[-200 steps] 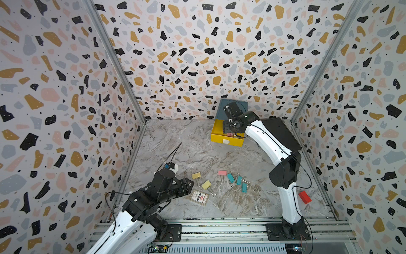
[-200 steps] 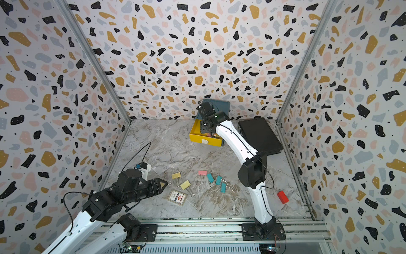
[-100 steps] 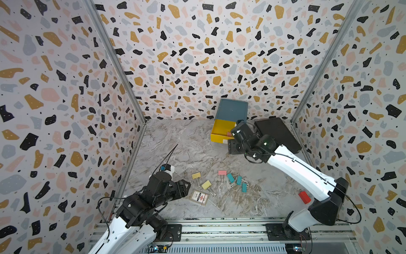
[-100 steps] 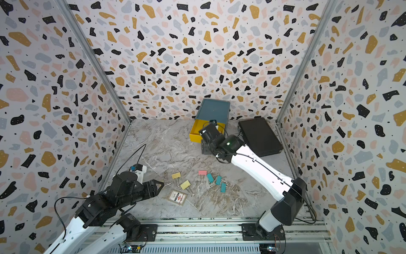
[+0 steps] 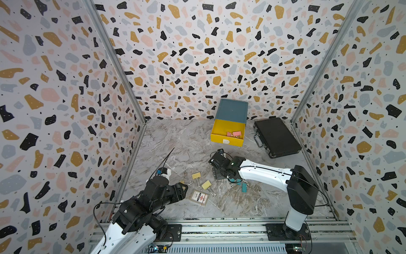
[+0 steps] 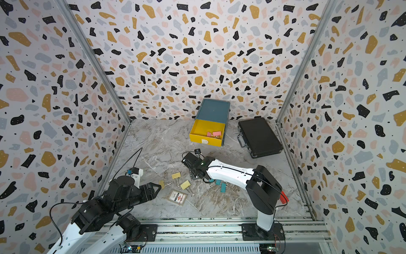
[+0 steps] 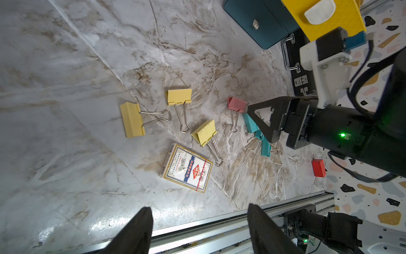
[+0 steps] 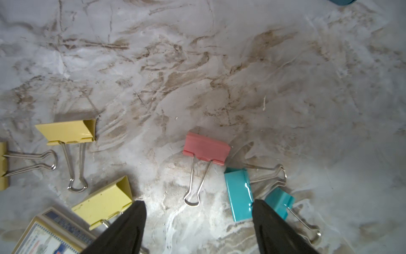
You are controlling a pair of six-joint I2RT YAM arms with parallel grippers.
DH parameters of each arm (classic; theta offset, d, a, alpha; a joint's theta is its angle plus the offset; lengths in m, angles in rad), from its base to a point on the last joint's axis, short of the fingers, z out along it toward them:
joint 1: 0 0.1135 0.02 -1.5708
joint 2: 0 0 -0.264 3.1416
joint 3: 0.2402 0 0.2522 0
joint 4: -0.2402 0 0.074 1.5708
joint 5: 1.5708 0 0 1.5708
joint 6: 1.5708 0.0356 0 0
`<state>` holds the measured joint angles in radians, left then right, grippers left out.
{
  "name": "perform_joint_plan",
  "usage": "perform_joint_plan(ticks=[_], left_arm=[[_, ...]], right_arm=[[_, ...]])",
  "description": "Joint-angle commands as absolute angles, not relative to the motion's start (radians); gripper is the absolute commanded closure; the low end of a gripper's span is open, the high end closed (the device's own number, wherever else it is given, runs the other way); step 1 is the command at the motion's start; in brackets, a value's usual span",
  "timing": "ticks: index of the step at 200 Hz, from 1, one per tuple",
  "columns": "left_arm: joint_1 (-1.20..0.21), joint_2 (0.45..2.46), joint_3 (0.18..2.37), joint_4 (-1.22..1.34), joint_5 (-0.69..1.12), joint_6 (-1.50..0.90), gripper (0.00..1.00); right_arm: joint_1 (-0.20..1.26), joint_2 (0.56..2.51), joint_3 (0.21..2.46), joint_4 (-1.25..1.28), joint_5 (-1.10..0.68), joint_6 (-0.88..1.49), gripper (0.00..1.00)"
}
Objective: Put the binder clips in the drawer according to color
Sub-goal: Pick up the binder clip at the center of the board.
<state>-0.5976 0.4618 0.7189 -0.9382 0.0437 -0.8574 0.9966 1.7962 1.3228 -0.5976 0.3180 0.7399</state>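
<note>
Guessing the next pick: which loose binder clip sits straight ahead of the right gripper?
The pink binder clip, the only loose pink one; yellow clips to one side, teal clips to the other.

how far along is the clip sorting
Done: two pink clips lie in the open yellow drawer. In hand: nothing; the open right fingers hover over the third pink clip. Left: that clip, three yellow clips and three teal clips on the table.

- In both top views the right arm (image 5: 263,173) covers the loose pink clip (image 8: 206,149) and part of the teal clips (image 5: 243,188).
- The right wrist view's edge cuts off the card pack (image 8: 44,237) and one yellow clip (image 8: 2,180).
</note>
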Motion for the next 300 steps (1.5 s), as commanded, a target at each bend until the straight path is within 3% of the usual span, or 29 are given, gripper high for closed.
perform_joint_plan(ticks=[1, 91, 174, 209, 300], left_arm=[[-0.601, 0.463, 0.715, -0.933, 0.040, -0.864, 0.28], [-0.601, 0.465, 0.719, -0.928, 0.045, -0.864, 0.28], [-0.601, 0.469, 0.722, -0.927, 0.044, -0.862, 0.28], [-0.601, 0.469, 0.712, -0.924, 0.042, -0.861, 0.28], [-0.601, 0.488, 0.652, -0.874, 0.048, -0.861, 0.28]], right_arm=[[0.984, 1.820, 1.332, -0.540, 0.324, 0.739, 0.17], [0.926, 1.951, 1.344, -0.466, 0.295, 0.785, 0.20], [0.914, 2.003, 1.359, -0.467, 0.287, 0.814, 0.42], [0.919, 1.964, 1.359, -0.472, 0.298, 0.812, 0.58], [0.965, 1.757, 1.562, -0.627, 0.392, 0.678, 0.62]])
